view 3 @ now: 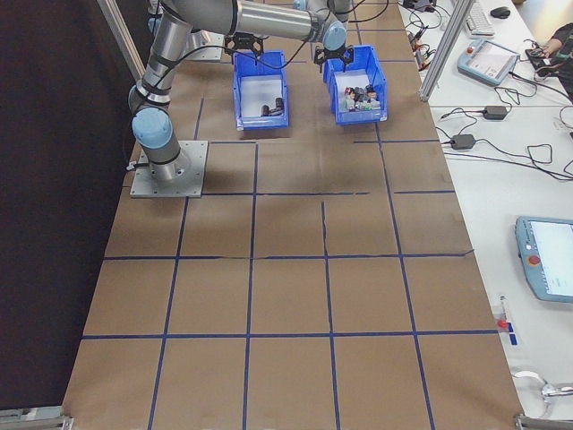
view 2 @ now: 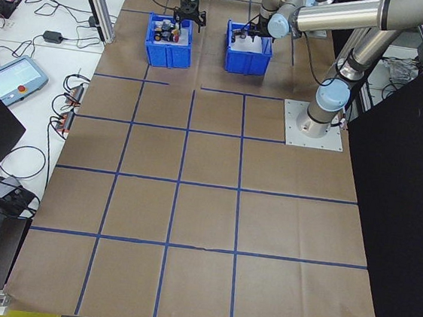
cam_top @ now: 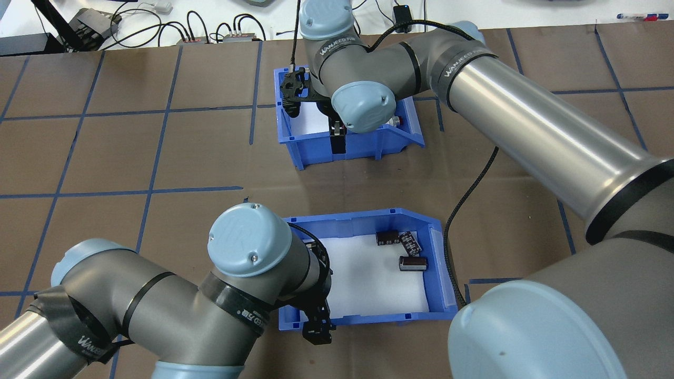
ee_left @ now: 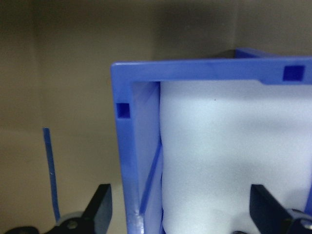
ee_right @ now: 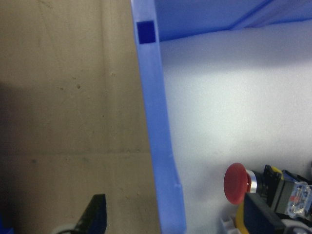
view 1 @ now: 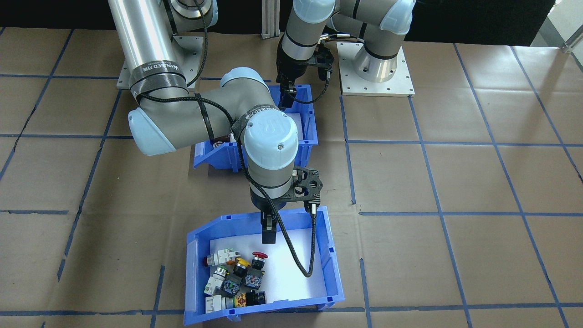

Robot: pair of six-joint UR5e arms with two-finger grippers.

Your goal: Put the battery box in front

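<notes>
The battery box [cam_top: 358, 216] is a blue bin with a white liner and three dark cells [cam_top: 409, 247] at its right end. It stands closer to the robot's base than the other bin. My left gripper [cam_top: 317, 331] is open at the box's near left corner. In the left wrist view its fingers [ee_left: 100, 207] straddle the blue wall [ee_left: 129, 161] without touching it. In the front-facing view the box [view 1: 311, 127] lies under the arms, with the left gripper [view 1: 287, 98] at its rim. My right gripper [cam_top: 337, 138] is open astride a wall of the switch bin [cam_top: 316, 150].
The switch bin [view 1: 330, 255] holds several colourful push-buttons [view 1: 237, 278], and a red one [ee_right: 236, 183] shows in the right wrist view. A black cable [view 1: 296, 259] loops from the gripper above that bin. Two arm base plates [view 1: 378, 77] sit on the brown, blue-taped table. A bench with devices stands along one side of the table.
</notes>
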